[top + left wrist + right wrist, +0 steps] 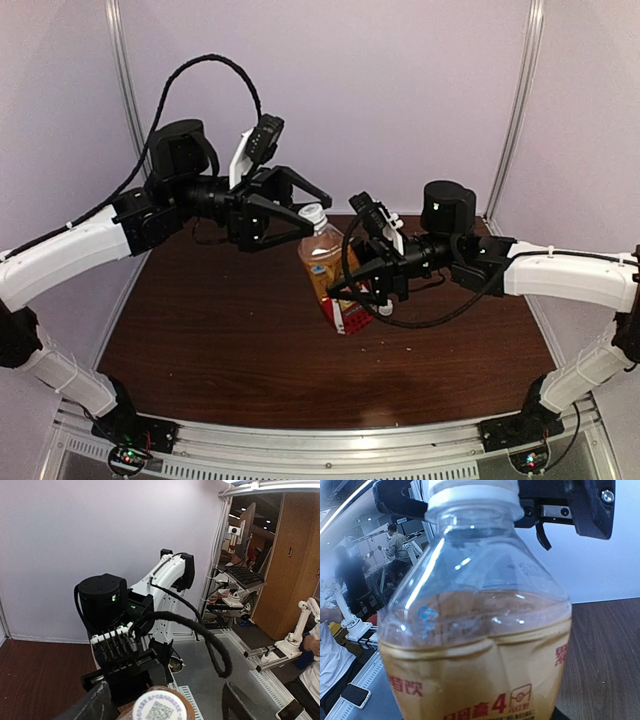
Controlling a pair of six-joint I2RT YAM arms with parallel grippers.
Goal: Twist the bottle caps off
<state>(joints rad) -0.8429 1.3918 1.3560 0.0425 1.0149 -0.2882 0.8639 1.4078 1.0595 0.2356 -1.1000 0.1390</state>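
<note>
Amber bottle (322, 262) pinched by right tool (352, 294), held tilted over tabletop (200, 330) so white cap (160, 710) was offered to left tool (318, 215), spread either side, not yet closed.

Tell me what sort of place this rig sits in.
Most likely a robotics lab or data-collection room. The table sits in a booth with aluminium posts and pale walls. The wrist views show another white robot arm outside the booth and a person standing further off.
</note>
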